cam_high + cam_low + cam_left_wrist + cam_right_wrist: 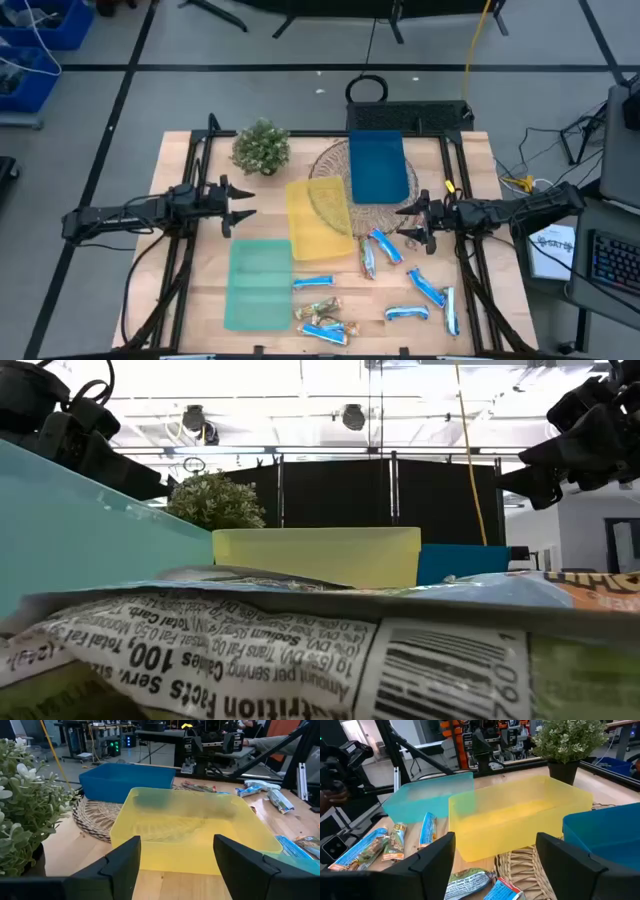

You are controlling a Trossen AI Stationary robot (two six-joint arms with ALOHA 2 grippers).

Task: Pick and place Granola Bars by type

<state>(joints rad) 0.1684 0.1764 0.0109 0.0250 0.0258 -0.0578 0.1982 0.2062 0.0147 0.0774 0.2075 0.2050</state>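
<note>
Yellow tray [318,216] is flanked by both tools, each held above the table [470,160] with fingers apart and nothing gripped: left tool [243,205] beside one side, right tool [408,222] opposite. Granola Bars [385,246] are scattered near it, outside any tray.

Robotics lab: equip. racks [100,742], black partition panels [400,500], ceiling lights (industrial), floor cables [530,170].
</note>
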